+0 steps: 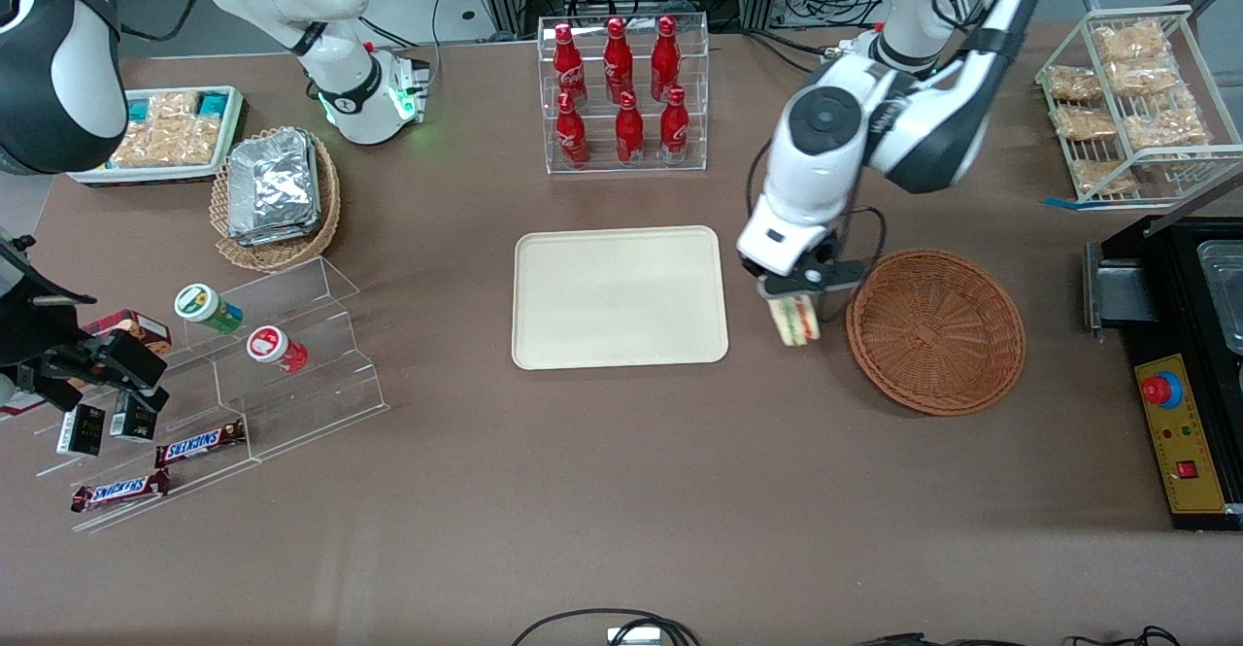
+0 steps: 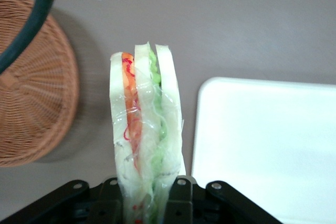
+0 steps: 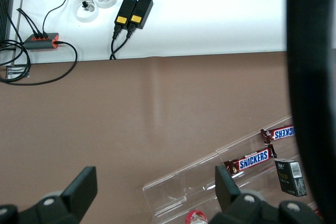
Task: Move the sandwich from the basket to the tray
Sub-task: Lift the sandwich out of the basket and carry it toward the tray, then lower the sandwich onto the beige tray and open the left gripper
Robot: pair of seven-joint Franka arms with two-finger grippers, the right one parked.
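Observation:
My left gripper [image 1: 798,298] is shut on the sandwich [image 1: 794,321], a wrapped wedge of white bread with orange and green filling, and holds it in the air over the bare table between the basket [image 1: 935,330] and the tray [image 1: 620,297]. In the left wrist view the sandwich [image 2: 145,129] hangs upright, pinched between the black fingers [image 2: 178,200]. The reddish-brown wicker basket [image 2: 31,103] lies to one side of it, with nothing in the part that shows. The cream tray [image 2: 268,145] lies to its other side, with nothing on it.
A clear rack of red bottles [image 1: 623,92] stands farther from the front camera than the tray. A tan basket of foil packets [image 1: 276,194] and a clear stepped shelf with snacks [image 1: 223,384] lie toward the parked arm's end. A wire rack of packets [image 1: 1136,102] and a black box [image 1: 1180,374] are toward the working arm's end.

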